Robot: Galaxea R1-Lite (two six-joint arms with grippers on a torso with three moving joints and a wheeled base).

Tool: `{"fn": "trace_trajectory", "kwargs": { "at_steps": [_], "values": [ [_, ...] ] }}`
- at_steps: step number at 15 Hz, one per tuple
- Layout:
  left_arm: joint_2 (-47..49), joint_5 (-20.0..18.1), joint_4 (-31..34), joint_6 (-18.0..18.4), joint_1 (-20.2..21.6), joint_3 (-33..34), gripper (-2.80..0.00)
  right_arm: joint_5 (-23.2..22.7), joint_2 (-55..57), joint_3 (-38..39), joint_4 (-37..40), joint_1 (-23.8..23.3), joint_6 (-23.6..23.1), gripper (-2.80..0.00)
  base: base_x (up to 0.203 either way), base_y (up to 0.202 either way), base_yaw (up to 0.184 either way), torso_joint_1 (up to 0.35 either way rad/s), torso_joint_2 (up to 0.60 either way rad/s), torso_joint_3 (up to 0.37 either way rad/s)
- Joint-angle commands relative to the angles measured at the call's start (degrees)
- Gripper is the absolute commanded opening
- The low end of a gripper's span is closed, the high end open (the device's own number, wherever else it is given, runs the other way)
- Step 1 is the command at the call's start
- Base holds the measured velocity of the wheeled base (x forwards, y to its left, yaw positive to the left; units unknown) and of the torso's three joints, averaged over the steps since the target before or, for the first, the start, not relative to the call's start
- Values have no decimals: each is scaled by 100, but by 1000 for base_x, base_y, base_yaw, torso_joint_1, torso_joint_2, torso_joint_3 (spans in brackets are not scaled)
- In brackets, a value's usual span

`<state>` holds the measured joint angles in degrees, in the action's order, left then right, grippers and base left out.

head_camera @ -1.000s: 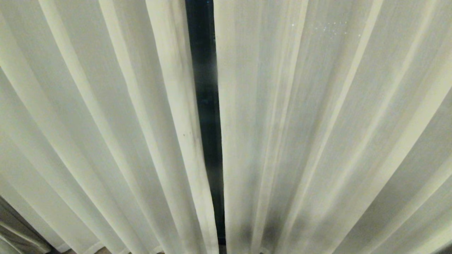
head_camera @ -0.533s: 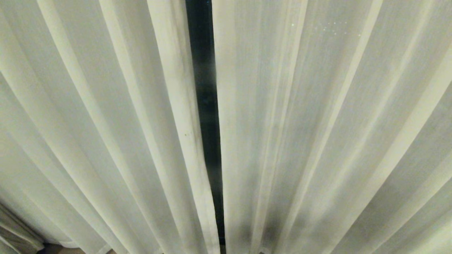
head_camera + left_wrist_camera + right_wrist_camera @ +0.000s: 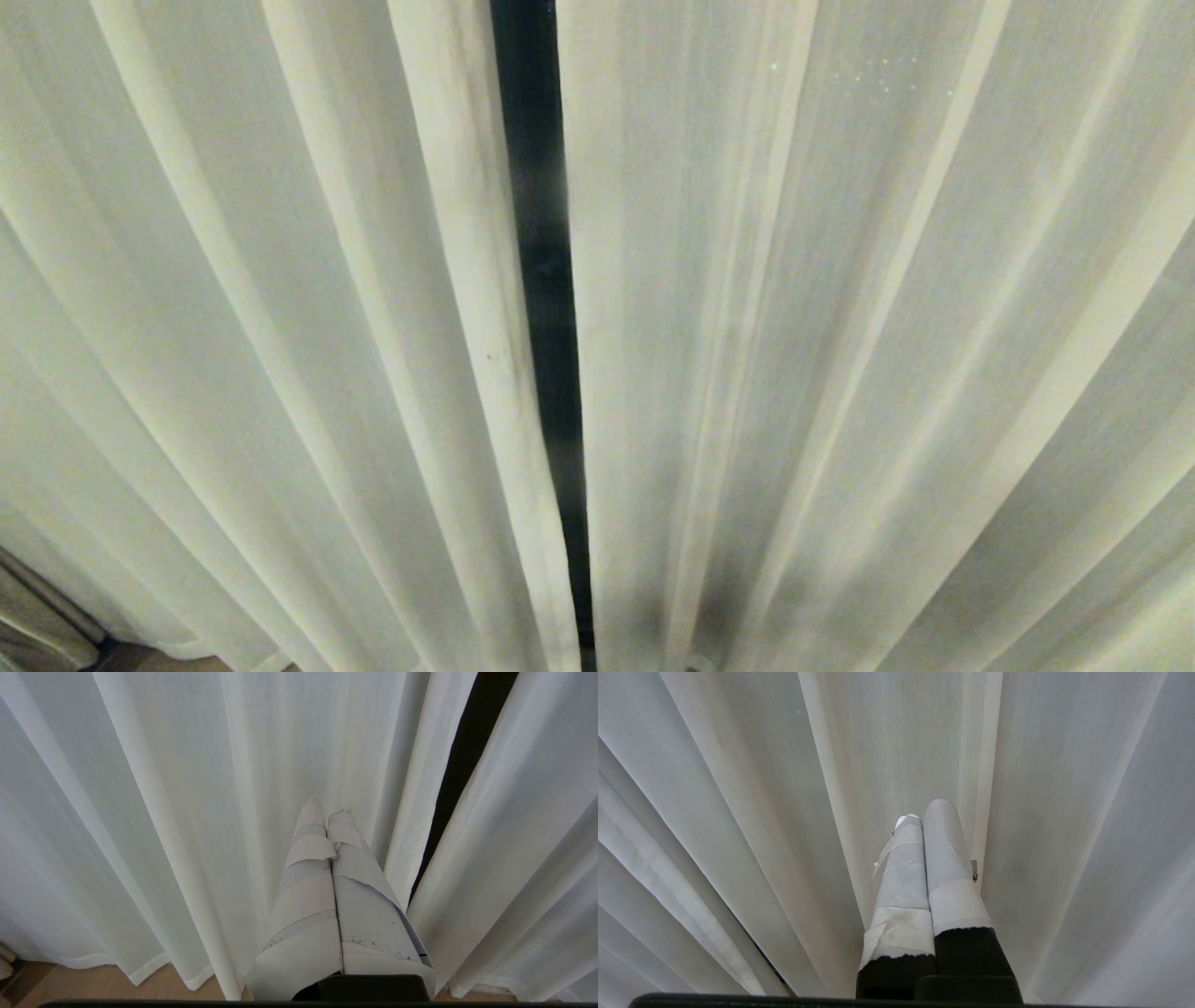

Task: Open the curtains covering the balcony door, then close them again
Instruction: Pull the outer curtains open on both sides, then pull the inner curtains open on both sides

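Note:
Two cream pleated curtains fill the head view, the left panel [image 3: 280, 327] and the right panel [image 3: 840, 327], drawn almost together. Between them a narrow dark slit shows the balcony door [image 3: 546, 308]. No arm shows in the head view. In the left wrist view my left gripper [image 3: 325, 809], wrapped in white tape, is shut and empty, pointing at the left curtain panel [image 3: 187, 788] beside the dark gap [image 3: 467, 765]. In the right wrist view my right gripper [image 3: 927, 812], also taped, is shut and empty, pointing at the right curtain panel [image 3: 1064, 812].
Wooden floor [image 3: 93, 982] shows under the curtain hems in the left wrist view. A strip of grey surface [image 3: 37, 621] sits at the lower left corner of the head view.
The dark slit between the panels has narrowed slightly at the top. The left panel's folds at the lower left have swayed a little. No gripper has visibly changed.

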<state>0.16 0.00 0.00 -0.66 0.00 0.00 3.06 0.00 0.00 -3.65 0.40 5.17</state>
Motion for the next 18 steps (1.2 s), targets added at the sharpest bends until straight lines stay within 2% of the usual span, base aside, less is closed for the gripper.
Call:
{"fn": "trace_trajectory", "kwargs": {
  "at_steps": [1,18],
  "values": [
    [-16,0,0,-4,0,0,-280,2,0,0,-4,-3,2,-280,0,0,0,0,0,0],
    [-16,0,0,-4,0,0,-280,37,0,0,4,-5,-8,-280,0,0,0,0,0,0]
  ]
}}
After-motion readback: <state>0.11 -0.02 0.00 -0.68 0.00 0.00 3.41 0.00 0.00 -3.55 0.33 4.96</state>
